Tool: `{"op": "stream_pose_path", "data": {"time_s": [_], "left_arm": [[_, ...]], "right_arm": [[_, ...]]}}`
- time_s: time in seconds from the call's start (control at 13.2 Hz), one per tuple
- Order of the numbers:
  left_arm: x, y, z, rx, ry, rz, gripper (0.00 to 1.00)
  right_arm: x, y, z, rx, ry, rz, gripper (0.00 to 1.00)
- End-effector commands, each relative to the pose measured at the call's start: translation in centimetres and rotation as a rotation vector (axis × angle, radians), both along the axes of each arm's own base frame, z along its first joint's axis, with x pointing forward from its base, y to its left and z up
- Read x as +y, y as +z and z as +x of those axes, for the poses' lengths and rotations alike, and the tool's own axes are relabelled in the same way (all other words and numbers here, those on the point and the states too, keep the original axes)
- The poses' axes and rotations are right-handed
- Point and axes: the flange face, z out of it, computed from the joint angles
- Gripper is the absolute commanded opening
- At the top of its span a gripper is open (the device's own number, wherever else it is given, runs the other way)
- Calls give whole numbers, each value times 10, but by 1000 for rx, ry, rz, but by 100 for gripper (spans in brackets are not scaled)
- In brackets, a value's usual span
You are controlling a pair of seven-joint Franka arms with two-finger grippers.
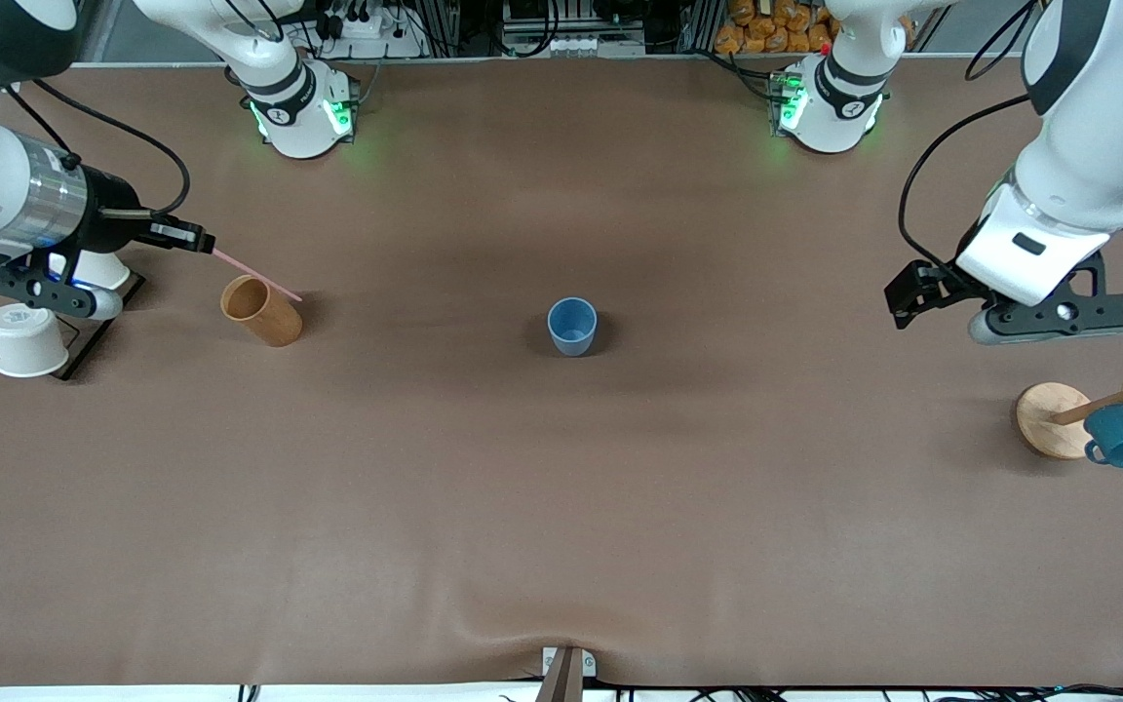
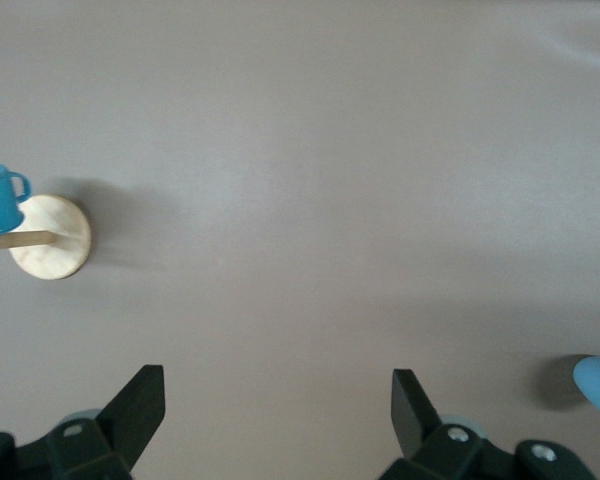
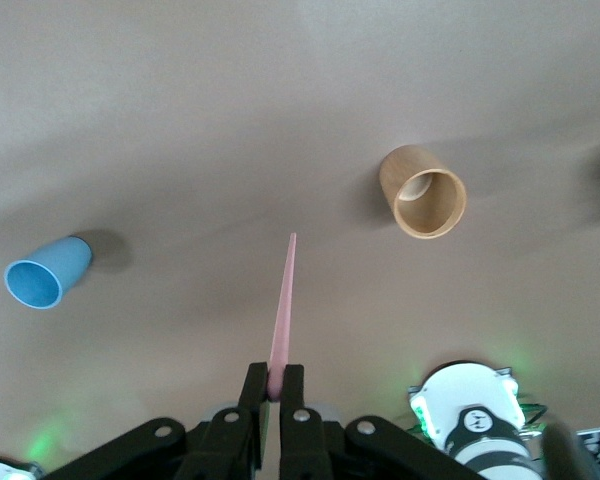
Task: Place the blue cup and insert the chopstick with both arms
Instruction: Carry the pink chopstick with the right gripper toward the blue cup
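While the right claw (image 1: pixel 193 239) is pinching one end of the thin pale-pink chopstick (image 1: pixel 257 275) above the brown wooden cylinder cup (image 1: pixel 262 311), it's risking pivot or overshoot; the small light-blue tumbler (image 1: pixel 572 326) is standing mid-table, and the left claw (image 1: pixel 903 300) is hanging spread wide, empty, near the mug rack.

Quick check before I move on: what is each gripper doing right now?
Left gripper: open, holding nothing, up over bare table near the mug rack.
Right gripper: shut on the chopstick, above the wooden cup.
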Motion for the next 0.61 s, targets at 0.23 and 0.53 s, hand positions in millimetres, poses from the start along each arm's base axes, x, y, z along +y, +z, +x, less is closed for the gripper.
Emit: {"op": "stream_pose_path", "data": {"time_s": [0.23,0.53], "left_arm": [[58,23,-17,42,-49,-12,100],[56,35,-26,48,-51,-15,100]], "right_arm": [[37,1,-3,31,-149,68,0],[76,-7,-7,56,-224,57,0]]}}
